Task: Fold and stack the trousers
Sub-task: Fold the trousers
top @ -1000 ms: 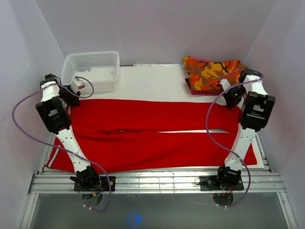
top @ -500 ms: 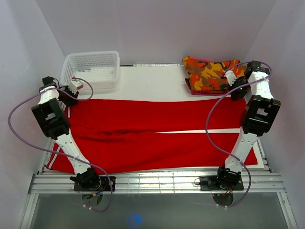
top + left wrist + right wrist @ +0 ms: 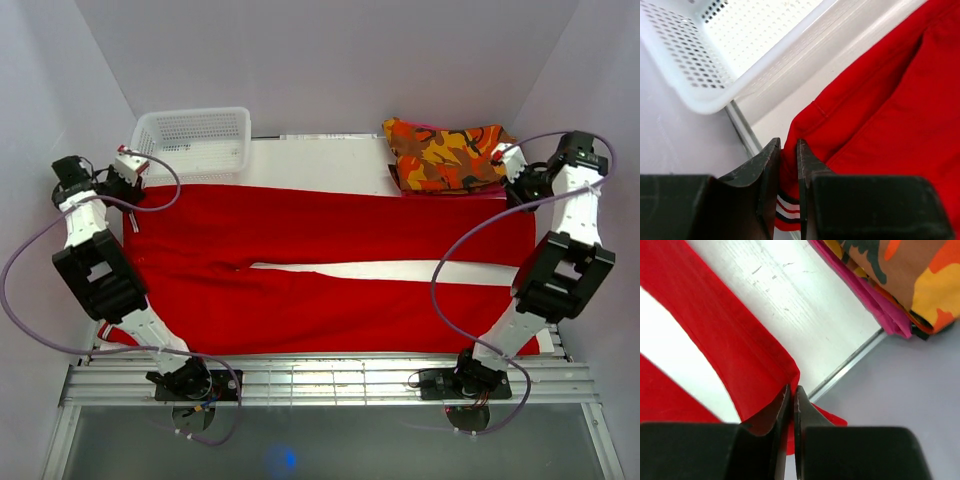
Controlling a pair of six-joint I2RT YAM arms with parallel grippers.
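the task is just at its start. the trousers (image 3: 330, 240) are spread wide open across the table (image 3: 320, 165), from 9 o'clock to 3 o'clock, with their far edge held up off it by both grippers. the two legs are apart, and a thin white strip of table shows between them. i see no fold in them yet.

the left gripper (image 3: 128, 174) is at 10 o'clock. its jaws are pressed together on the far left corner of the trousers, where the cloth has small white and black stripes (image 3: 787, 207). the right gripper (image 3: 518, 182) is at 2 o'clock. its jaws pinch the far right corner of the red cloth.

i think the first fold comes next, the far leg laid over the near one. after that the trousers need more folds to get small, and then they go on a stack. so nearly all the work is left.

a white basket (image 3: 246, 130) sits at 11 o'clock, just beside the left gripper. a folded camouflage garment (image 3: 440, 150) sits at 1 o'clock, just beside the right gripper, with a pink cloth (image 3: 875, 310) under it. both are close enough to get bumped. the purple cables (image 3: 440, 260) hang over the red cloth and could drag on it. the arms also stand over the near corners of the trousers.
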